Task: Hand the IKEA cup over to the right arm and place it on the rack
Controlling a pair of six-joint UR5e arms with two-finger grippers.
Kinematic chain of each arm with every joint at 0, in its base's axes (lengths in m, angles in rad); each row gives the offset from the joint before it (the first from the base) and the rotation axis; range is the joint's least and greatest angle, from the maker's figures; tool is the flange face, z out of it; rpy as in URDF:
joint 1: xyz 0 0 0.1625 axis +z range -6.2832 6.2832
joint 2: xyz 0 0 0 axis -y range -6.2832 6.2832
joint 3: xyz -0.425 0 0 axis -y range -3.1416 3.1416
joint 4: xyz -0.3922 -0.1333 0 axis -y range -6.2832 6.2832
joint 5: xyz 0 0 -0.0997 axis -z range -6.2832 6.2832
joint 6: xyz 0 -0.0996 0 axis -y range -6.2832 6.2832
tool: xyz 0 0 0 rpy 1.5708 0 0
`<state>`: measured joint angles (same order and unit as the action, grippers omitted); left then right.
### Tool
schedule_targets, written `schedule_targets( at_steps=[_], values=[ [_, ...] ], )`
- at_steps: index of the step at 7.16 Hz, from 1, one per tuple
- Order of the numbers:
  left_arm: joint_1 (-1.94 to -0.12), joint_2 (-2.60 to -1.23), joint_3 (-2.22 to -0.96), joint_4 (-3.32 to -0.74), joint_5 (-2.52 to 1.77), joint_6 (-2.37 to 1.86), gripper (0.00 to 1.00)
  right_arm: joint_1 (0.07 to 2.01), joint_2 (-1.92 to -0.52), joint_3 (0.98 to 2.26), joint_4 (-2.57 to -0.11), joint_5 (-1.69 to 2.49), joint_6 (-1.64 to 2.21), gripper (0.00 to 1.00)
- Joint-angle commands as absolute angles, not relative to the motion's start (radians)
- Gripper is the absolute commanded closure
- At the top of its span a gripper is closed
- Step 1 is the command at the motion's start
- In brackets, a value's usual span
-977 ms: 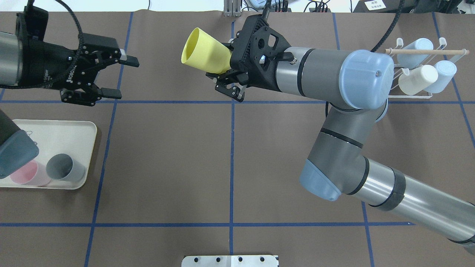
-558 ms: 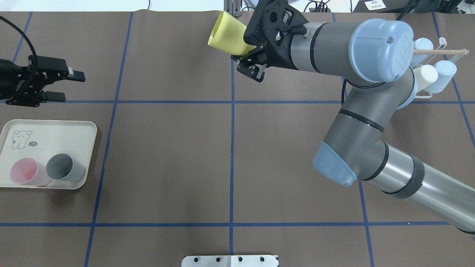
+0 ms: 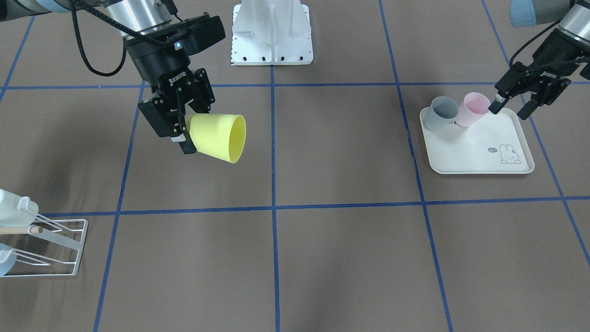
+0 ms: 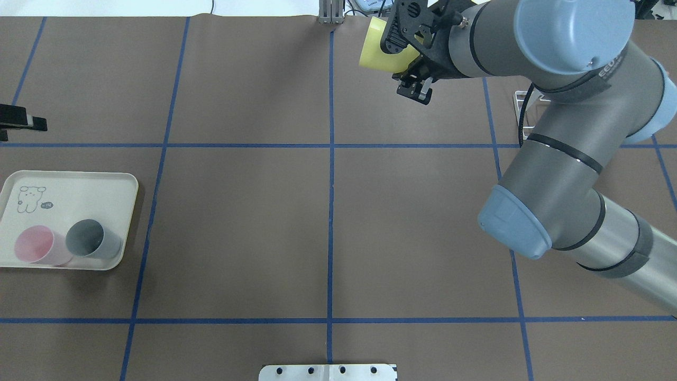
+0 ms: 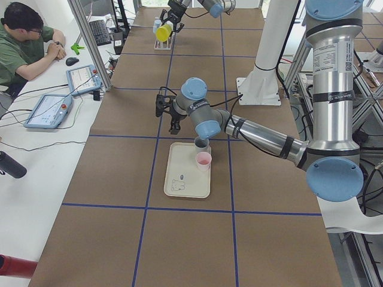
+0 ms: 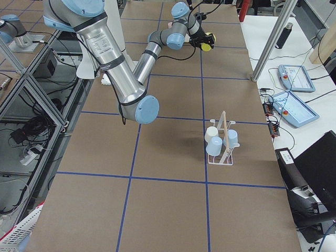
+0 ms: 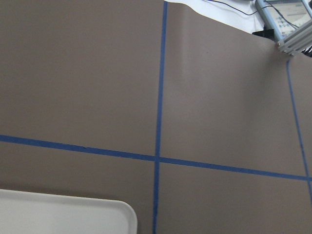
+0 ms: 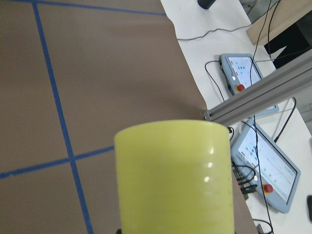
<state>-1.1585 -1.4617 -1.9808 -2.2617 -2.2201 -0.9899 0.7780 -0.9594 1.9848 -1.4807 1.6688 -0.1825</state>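
My right gripper [image 3: 192, 130] is shut on the base end of a yellow cup [image 3: 216, 137] and holds it on its side above the table. In the overhead view the cup [image 4: 376, 50] is near the far edge, right of the centre line, and it fills the lower right wrist view [image 8: 175, 175]. The white wire rack [image 3: 50, 244] with its wooden dowel stands farther right and carries white and pale blue cups [image 6: 216, 139]. My arm hides most of the rack overhead. My left gripper [image 3: 511, 103] is open and empty, high up beyond the tray's far edge.
A cream rabbit-print tray [image 4: 79, 182] at the left holds a pink cup [image 4: 33, 246] and a grey cup [image 4: 90, 238]. The robot's white base plate [image 3: 272, 32] sits at the near middle. Blue tape lines grid the brown table.
My right arm has swung the yellow cup right and toward the far edge, covering the rack overhead. My left arm has drawn back left, nearly out of the overhead view.
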Motion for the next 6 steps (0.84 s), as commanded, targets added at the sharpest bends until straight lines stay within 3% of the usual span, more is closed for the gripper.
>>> schedule_targets(
  at_steps=[1, 3, 6],
  values=[
    [-1.18, -1.437, -1.965, -2.24, -2.224, -0.852, 0.0, 0.796, -0.988, 2.031, -1.715, 1.587, -0.349, 0.43],
    [-1.184, -1.434, -1.959, -2.24, -2.232, -0.818, 0.0, 0.795, -1.011, 2.12, -2.0, 1.441, -0.541, 0.43],
    [-1.184, -1.433, -1.96, -2.241, -2.233, -0.818, 0.0, 0.79, -1.019, 2.131, -2.268, 1.268, -0.716, 0.43]
  ],
)
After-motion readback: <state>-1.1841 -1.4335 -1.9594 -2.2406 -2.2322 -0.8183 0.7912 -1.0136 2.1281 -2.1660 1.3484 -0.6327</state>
